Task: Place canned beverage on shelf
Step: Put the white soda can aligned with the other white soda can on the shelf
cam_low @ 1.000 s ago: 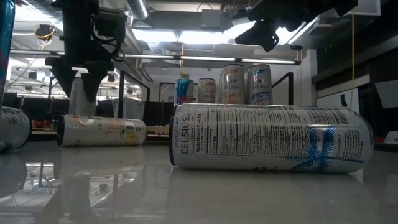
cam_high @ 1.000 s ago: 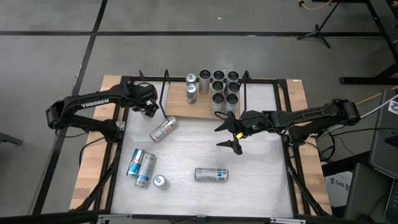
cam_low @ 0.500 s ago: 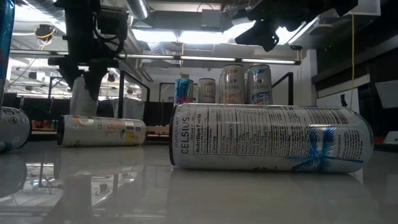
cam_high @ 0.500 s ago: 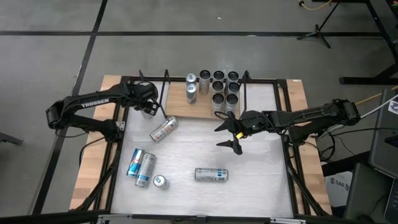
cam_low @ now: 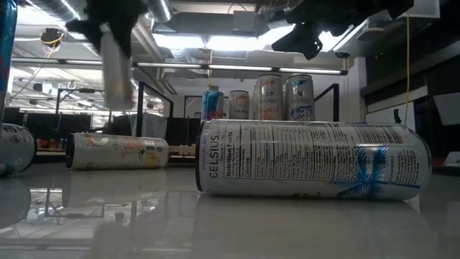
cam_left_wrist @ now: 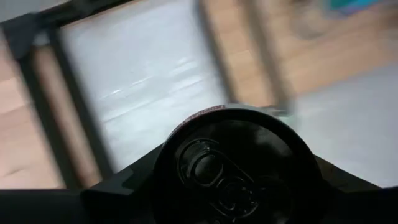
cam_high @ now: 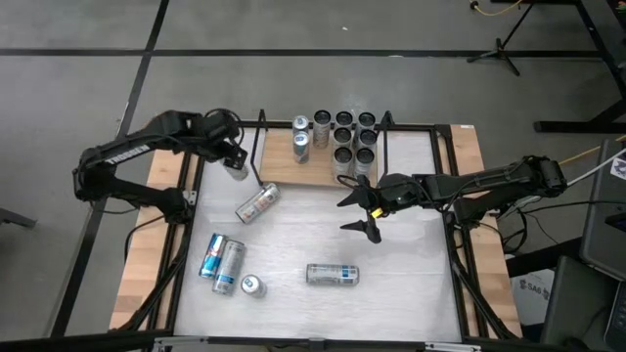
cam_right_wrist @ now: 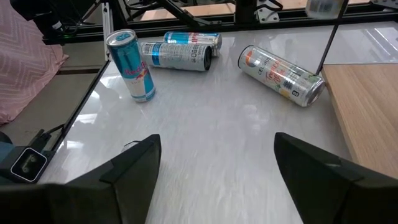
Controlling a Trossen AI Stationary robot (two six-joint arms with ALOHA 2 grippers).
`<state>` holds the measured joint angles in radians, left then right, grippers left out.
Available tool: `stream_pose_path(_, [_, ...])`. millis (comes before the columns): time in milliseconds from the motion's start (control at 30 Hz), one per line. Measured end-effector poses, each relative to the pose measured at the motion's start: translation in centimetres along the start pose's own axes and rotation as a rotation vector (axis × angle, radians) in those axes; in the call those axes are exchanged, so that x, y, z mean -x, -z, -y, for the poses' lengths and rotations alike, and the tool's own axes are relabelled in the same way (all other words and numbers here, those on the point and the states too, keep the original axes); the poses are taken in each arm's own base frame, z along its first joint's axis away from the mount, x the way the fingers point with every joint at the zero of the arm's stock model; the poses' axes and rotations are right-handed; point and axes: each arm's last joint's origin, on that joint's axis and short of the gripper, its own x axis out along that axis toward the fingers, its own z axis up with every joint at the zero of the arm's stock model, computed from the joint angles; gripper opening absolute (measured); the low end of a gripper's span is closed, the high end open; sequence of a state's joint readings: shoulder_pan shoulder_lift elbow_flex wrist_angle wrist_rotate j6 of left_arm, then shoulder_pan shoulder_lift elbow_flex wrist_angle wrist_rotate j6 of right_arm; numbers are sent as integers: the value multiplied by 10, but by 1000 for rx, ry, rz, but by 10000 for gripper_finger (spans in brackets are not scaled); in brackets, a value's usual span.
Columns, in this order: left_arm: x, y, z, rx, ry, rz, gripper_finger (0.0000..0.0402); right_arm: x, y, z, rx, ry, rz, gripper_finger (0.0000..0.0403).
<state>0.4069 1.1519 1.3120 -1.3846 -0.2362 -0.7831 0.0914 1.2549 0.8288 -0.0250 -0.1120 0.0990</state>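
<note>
My left gripper [cam_high: 233,161] hangs over the table's far left part, shut on a silver beverage can [cam_low: 115,68] whose lid [cam_left_wrist: 236,168] faces the wrist camera. The shelf [cam_high: 279,168], a light wooden board in a black rod frame, lies at the table's far middle; several cans [cam_high: 344,137] stand on end on it. My right gripper [cam_high: 362,210] hovers open over the table's middle right with nothing between its fingers [cam_right_wrist: 134,162]. My left gripper pinches the can's top end [cam_left_wrist: 163,155] between its two fingers, one on each side of the wall just below the lid. The fingers come from above, slanting down. The can hangs roughly upright below them, lifted clear of the table.
Loose cans lie on the white tabletop: one on its side by the shelf's near left corner [cam_high: 257,203], two side by side at the left [cam_high: 221,260], one in the near middle [cam_high: 333,274]. A small one stands upright [cam_high: 252,286]. Black frame rails [cam_high: 455,244] edge the table.
My left gripper, open around an upright can at the table's far left, has shut on its top. It has then risen steeply, tipping a little. The can has come off the table and now hangs well above it. The right arm has kept still.
</note>
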Motion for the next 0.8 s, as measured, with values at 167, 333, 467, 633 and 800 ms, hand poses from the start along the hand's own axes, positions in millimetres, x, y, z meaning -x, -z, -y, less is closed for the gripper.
stream_pose_path(167, [29,4,13,-28,146,21,236,0,0,0,0,0,0,303])
stream_pose_path(333, [35,20,28,-63,211,-23,236,0,0,0,0,0,0,303])
stream_pose_path(467, [32,33,48,-100,226,-45,237,0,0,0,0,0,-1,303])
stream_pose_path(633, [20,44,96,-206,338,-21,237,0,0,0,0,0,1,303])
stream_pose_path(800, [-5,52,154,-412,465,64,238,0,-2,0,2,15,20,303])
